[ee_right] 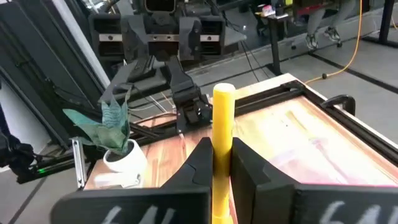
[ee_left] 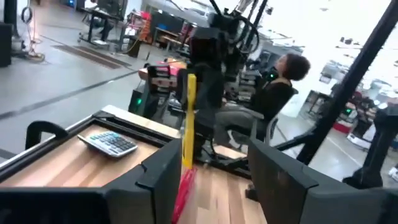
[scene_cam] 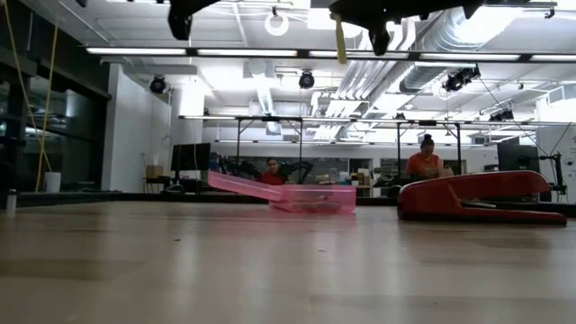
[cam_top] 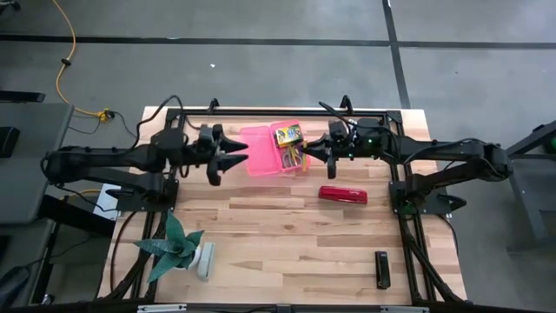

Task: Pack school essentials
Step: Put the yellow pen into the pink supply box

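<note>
On the wooden bench a pink case lies open near the far edge, between the two arms. Inside it are the yellow-green crayon box, whose printing is too small to read, and a bundle of pencils beside it. The left gripper hangs just beside the case's left side with its jaws partly open and nothing between them. The right gripper is at the case's right side, its jaws pressed together on a yellow pencil, which stands upright between the fingers in the right wrist view and also shows in the left wrist view, above the red of the stapler.

A red stapler lies on the bench just in front of the case, toward the right. A small black piece lies near the front right corner, well apart from the rest. A green spiky plant in a white pot stands at the front left. A calculator rests on the bench near its far right corner; its keys cannot be read. People sit in the room behind.
</note>
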### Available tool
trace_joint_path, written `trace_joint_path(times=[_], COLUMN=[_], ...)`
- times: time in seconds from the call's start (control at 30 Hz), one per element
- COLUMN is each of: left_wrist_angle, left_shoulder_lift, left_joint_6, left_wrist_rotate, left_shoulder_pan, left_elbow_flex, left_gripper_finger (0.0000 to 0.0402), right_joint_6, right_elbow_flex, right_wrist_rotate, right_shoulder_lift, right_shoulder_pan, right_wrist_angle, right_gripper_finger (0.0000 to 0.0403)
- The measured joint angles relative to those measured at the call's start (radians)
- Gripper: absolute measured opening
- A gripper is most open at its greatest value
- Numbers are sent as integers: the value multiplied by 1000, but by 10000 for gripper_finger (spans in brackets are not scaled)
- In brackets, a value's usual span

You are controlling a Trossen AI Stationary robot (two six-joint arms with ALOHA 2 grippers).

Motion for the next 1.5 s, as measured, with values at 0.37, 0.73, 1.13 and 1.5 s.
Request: trace_joint_path(times=[0.37,0.73,1.13,1.5], left_wrist_angle=[46,39,47,47], left_shoulder_lift=[-69,-69,-69,-69], left_joint_6=[28,109,74,55], left_wrist_rotate=[-79,-65,-113,-119], left_shoulder_pan=[-35,-35,-36,-40], left_elbow_flex=[-59,-59,-59,-59], left_gripper_finger=[161,18,0,0], right_joint_6=[0,12,82,196], right_elbow_flex=[0,0,153,358], right_wrist_rotate=[-18,-30,0,-165], right_shoulder_lift=[-2,-2,187,624], right_shoulder_pan=[0,2,-80,-259], right_wrist_angle=[-5,-6,-164,-226], right_gripper_finger=[4,4,4,4])
